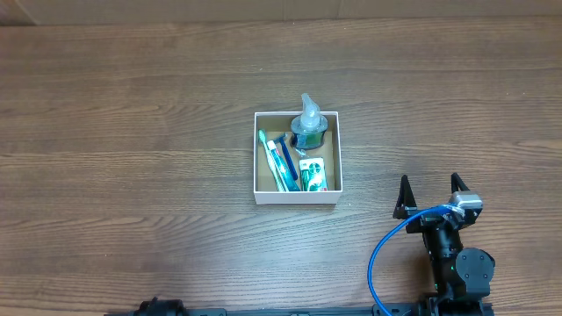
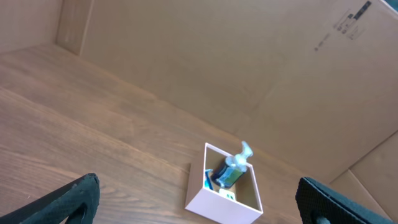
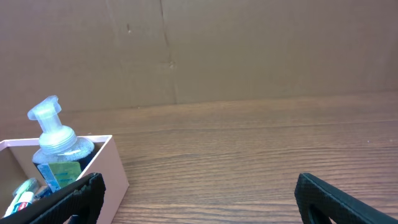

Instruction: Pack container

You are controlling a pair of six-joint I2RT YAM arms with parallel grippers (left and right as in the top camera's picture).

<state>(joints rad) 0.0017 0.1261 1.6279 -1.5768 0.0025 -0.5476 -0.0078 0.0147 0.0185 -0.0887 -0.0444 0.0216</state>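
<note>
Wooden counter (image 1: 132, 132) is carrying the container (image 1: 296, 197) at centre, toiletries (image 1: 283, 165) sitting inside. Right gripper (image 1: 430, 183), at 4 o'clock of it, and left gripper (image 2: 198, 182) are gaping wide, empty, suggesting packing is complete.

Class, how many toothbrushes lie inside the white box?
1, in the left half of the container: green toothbrush nearest the wall, beside a toothpaste tube and a blue razor. Overlap may hide another.
</note>
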